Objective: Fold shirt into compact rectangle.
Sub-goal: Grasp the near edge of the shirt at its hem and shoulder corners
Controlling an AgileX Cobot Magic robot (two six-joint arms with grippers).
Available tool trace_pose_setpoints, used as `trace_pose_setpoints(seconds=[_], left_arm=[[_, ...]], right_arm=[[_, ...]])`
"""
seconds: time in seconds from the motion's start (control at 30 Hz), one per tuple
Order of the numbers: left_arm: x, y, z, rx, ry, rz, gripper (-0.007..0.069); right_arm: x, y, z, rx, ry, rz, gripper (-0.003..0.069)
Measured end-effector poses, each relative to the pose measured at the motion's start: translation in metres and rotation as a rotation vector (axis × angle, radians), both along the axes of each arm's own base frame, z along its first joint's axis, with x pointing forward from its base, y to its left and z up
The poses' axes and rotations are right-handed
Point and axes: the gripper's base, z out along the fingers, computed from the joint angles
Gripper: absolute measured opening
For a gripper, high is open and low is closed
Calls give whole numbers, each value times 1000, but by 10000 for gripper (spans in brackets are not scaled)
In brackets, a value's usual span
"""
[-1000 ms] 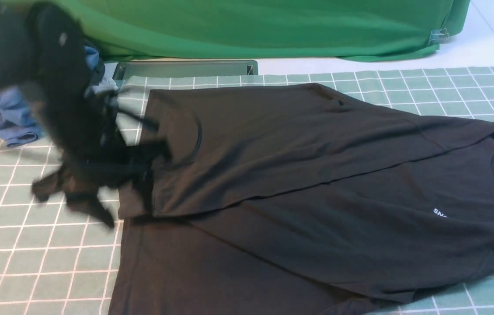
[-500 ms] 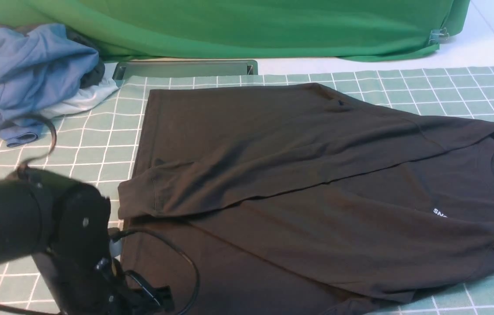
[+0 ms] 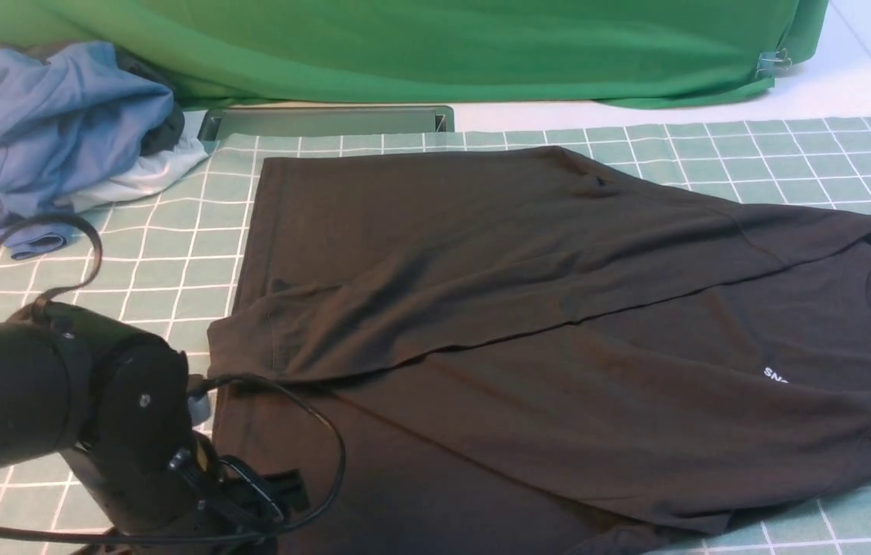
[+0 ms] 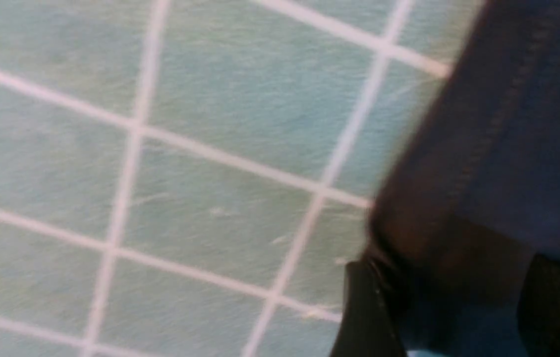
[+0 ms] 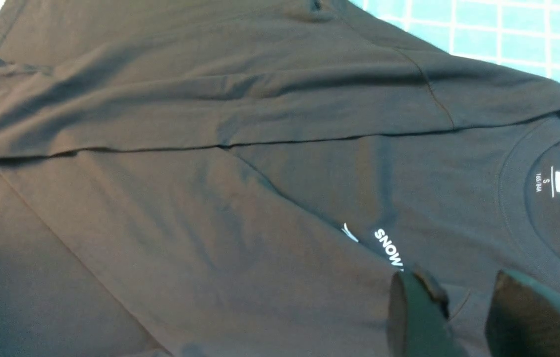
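Fingers of the left end effector (image 4: 453, 282) stand apart astride the hemmed edge of the shirt (image 3: 528, 308), by the near edge of the surface (image 3: 135, 254). The right end effector (image 5: 458, 285), also spread, hangs above the chest beside the white print (image 5: 389, 248). The shirt lies flat mid-surface, collar toward the right edge, far side folded over.

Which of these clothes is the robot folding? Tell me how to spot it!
Find the green checked cloth. Spread across its middle lies the shirt, one side already folded over. Unlike the crumpled blue garment and white garment heaped at the far left corner, it is black and flat, with tiny white lettering on the chest.
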Motion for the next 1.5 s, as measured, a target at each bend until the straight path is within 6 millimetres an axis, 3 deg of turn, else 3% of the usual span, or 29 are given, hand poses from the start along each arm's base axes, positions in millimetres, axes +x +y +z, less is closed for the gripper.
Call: trace_pose_setpoints(seconds=[0.2, 0.5, 0.83, 0.9, 1.07, 1.17, 1.37, 1.5], left_arm=[[0, 12, 1, 45, 46, -8, 381], [-1, 2, -6, -82, 8, -12, 381], [-1, 3, -12, -60, 31, -36, 375], [-1, 4, -12, -53, 31, -43, 340], [-1, 5, -12, -46, 34, -47, 114], [1, 5, -10, -35, 36, -43, 33], [2, 9, -3, -4, 4, -68, 20], [2, 13, 6, 9, -60, -90, 20]], right_arm=[[0, 0, 0, 1, 0, -1, 235], [0, 0, 0, 4, 1, -4, 235], [0, 0, 0, 9, 3, -9, 235], [0, 0, 0, 10, 3, -9, 235], [0, 0, 0, 10, 6, -10, 235], [-2, 0, -2, 9, 32, -5, 235], [-3, 11, -11, 18, 155, 73, 242], [8, 29, -34, -26, 274, 187, 294]])
